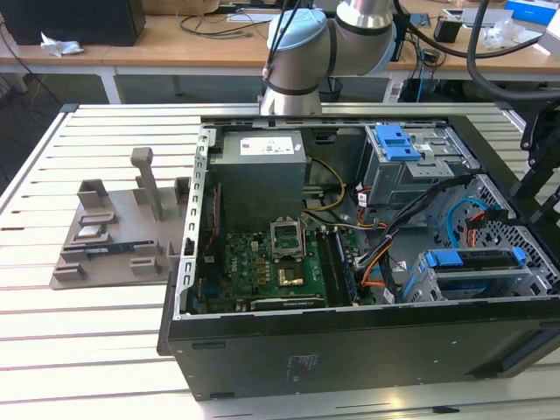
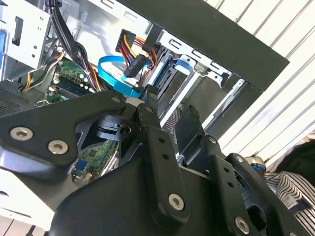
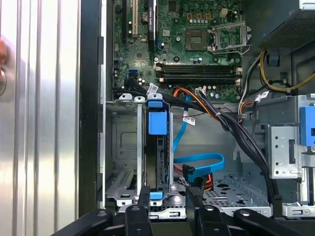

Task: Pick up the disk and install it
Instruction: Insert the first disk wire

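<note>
The disk [image 3: 158, 157], a flat hard drive seen edge-on with bright blue plastic rails, stands upright in a slot of the grey metal drive cage [image 3: 123, 147]. In the exterior view the disk [image 1: 472, 260] lies at the lower right of the frame, inside the open black computer case [image 1: 350, 350] on the pale slatted counter [image 1: 87, 332]. The black claw [image 3: 169, 192] hovers just beside the disk's near end, its fingers partly open and holding nothing. A blue flat cable [image 3: 197, 160] curls beside the cage, near the green motherboard [image 1: 271, 271].
</note>
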